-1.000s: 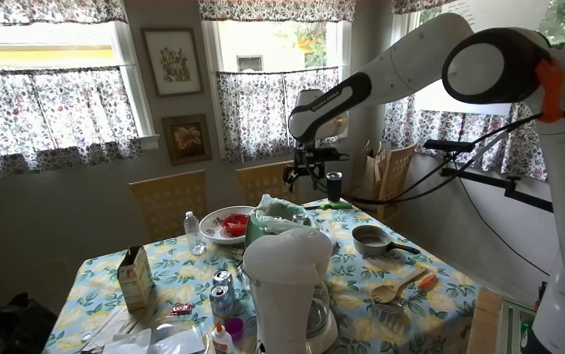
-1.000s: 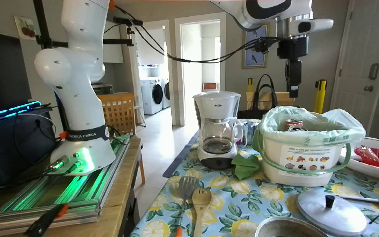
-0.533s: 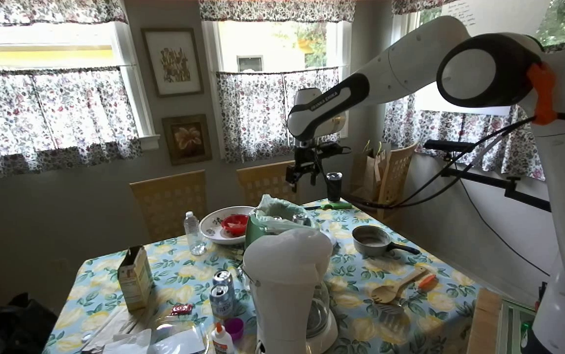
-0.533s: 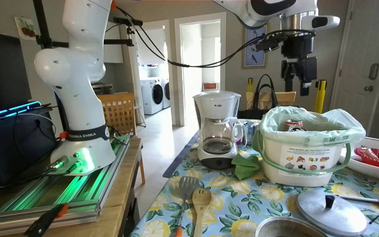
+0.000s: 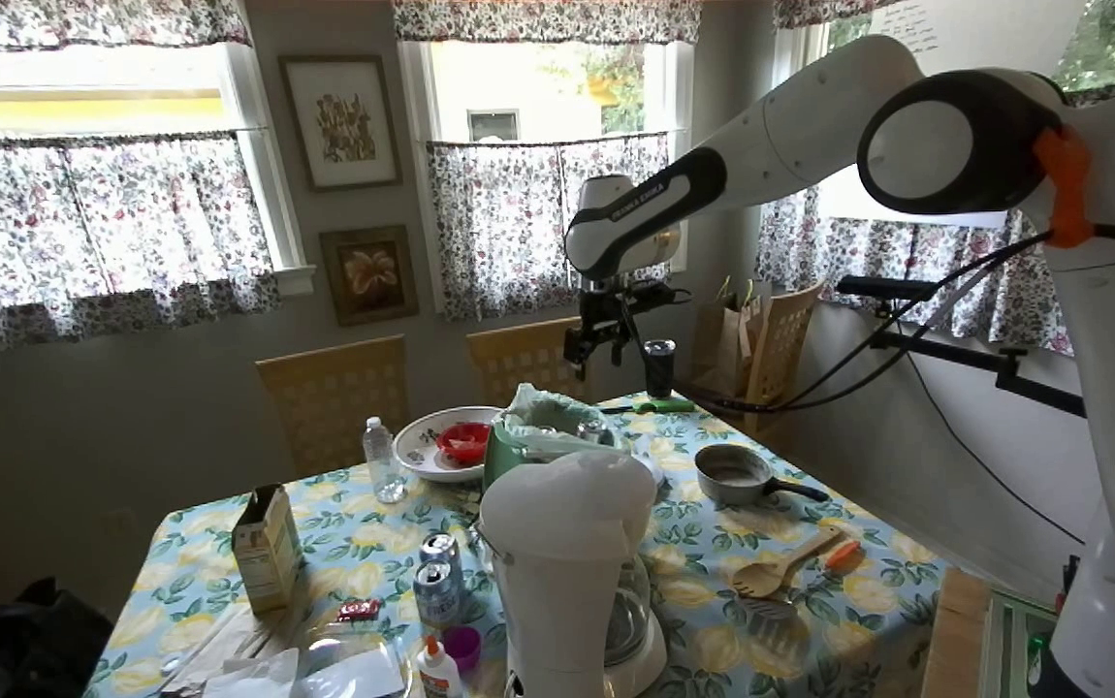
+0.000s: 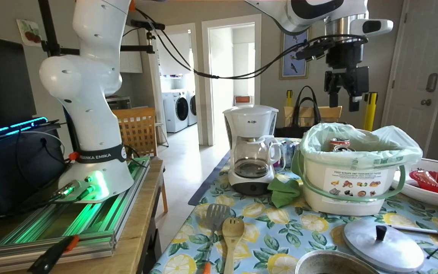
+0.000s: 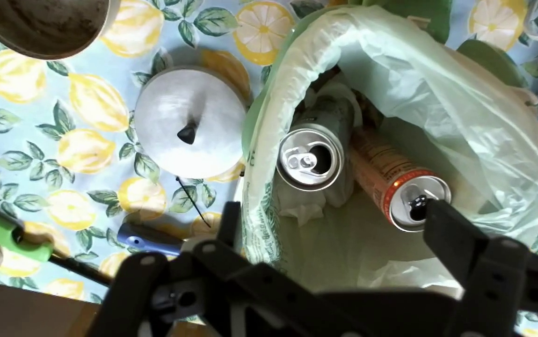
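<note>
Over the bin (image 6: 350,182), the gripper (image 6: 344,102), spread wide and empty, could snag the floppy bag (image 6: 360,160) if it dips crooked.

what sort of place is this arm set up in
Most likely a home's dining area or eat-in kitchen: there is a lemon-print tablecloth, floral curtains and, further back, a front-loading laundry machine.
</note>
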Action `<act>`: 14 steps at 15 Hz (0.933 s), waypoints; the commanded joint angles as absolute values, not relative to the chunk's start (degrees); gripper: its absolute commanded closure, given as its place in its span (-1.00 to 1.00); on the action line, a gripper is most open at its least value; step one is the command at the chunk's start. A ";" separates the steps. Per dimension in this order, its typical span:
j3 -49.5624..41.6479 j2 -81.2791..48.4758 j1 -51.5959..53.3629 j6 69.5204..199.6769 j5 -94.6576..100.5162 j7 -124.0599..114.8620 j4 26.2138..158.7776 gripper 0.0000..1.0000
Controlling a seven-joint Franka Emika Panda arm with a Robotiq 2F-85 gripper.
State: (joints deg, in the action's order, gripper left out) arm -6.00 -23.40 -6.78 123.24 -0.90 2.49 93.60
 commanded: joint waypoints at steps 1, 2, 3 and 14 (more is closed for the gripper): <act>-5.21 -24.96 -7.57 124.37 1.31 9.19 92.37 -1.00; -5.32 -25.32 -7.50 125.06 2.65 11.55 92.32 -1.00; -5.28 -25.93 -7.70 125.70 3.67 14.12 92.10 -1.00; 0.94 -30.35 -12.03 137.63 4.75 43.34 93.42 -1.00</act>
